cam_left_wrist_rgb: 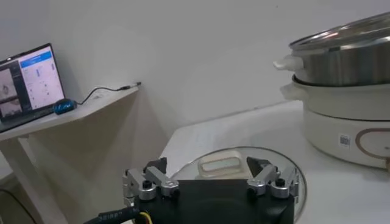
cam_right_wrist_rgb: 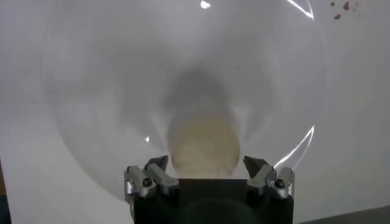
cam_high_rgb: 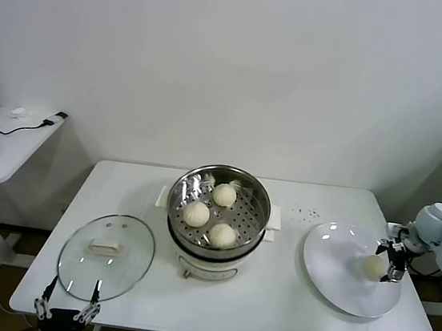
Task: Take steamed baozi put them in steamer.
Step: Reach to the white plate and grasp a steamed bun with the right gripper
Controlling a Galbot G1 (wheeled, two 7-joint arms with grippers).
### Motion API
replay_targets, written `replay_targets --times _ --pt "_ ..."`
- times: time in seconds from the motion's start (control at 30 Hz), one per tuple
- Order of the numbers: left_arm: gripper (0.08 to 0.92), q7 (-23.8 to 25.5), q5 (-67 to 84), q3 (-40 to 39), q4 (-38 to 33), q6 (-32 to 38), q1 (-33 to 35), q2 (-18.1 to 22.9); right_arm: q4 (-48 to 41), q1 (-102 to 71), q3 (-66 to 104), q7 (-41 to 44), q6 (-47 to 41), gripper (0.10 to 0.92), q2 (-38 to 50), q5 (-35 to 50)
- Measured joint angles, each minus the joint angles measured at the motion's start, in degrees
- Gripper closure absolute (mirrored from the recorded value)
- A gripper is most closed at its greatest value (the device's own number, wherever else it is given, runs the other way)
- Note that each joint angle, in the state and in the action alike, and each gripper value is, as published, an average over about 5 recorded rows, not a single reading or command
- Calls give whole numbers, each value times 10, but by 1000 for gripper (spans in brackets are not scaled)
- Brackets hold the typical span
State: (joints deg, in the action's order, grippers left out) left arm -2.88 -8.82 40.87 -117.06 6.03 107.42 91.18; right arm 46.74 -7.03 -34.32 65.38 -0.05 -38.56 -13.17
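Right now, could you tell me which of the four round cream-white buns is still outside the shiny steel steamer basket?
The bun on the white plate: baozi, between the right gripper's open fingers; three others sit in the steamer.

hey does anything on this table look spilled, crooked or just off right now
Only small things. Dark specks dot the table between the steamer and the white plate, like crumbs or stains. The plate sits fully inside the table's front edge. The glass lid lies flat, and three baozi sit neatly in the steamer.

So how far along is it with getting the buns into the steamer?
Three baozi already sit in the steamer. The last baozi lies on the white plate, with the right claw open around it, no grip yet. Left to do: grasp, carry, drop in. The left claw waits open by the glass lid.
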Motion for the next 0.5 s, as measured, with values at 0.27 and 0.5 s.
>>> replay_targets --times 0.27,0.5 --pt "177 -1 -1 0 0 1 2 0 -15 4 0 4 2 345 -12 -4" --pt "177 -1 1 1 -1 6 7 0 -17 14 -11 6 -3 402 -12 6"
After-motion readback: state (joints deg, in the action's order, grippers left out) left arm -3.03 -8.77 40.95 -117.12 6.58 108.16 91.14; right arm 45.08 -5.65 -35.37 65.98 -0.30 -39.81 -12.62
